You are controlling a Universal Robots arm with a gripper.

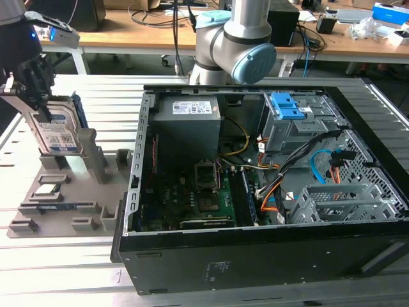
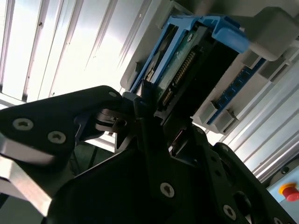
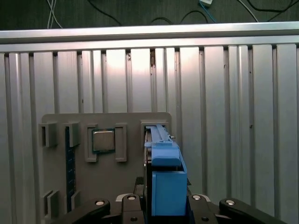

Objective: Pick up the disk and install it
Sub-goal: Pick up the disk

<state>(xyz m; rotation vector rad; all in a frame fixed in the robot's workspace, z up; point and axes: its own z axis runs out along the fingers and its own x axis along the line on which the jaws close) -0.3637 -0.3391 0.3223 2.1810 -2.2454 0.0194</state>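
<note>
Gripper [image 1: 42, 110] sits directly above disk [image 1: 61, 134], jaws closed on its top edge. Disk stands upright in grey holder [image 1: 83, 192] on tabletop [image 1: 51, 265], long axis vertical. PC case [image 1: 268, 233] is well apart, twd exterior view's right.

In the second wrist view, hard glare bleaches the counter [image 2: 70, 37] slats while my end effector [image 2: 156, 109] sits in shadow.
</note>
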